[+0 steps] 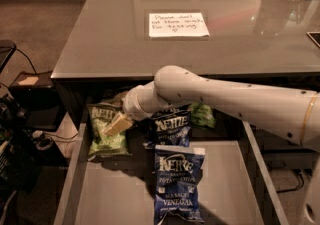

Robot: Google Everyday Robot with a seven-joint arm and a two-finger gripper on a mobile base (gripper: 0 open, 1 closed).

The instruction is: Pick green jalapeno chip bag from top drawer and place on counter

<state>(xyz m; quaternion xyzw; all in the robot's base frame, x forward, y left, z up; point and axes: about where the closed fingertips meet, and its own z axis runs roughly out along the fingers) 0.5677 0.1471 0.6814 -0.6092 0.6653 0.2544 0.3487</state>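
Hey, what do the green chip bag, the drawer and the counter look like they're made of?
Green jalapeno chip bag: probably thin foil or plastic film, crinkled and glinting. Top drawer: seemingly matte grey metal, flat dull floor. Counter: smooth glossy grey top with reflections; exact material unclear. The claw sits over the bag's upper part.

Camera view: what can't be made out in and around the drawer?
green jalapeno chip bag: upper right corner under the gripper; contact unclear.
rear blue bag: top hidden by the arm.
green item at the drawer's back: mostly behind the arm, unidentifiable.
top drawer: front cut off by the bottom edge.
note on the counter: handwriting too blurred to read.
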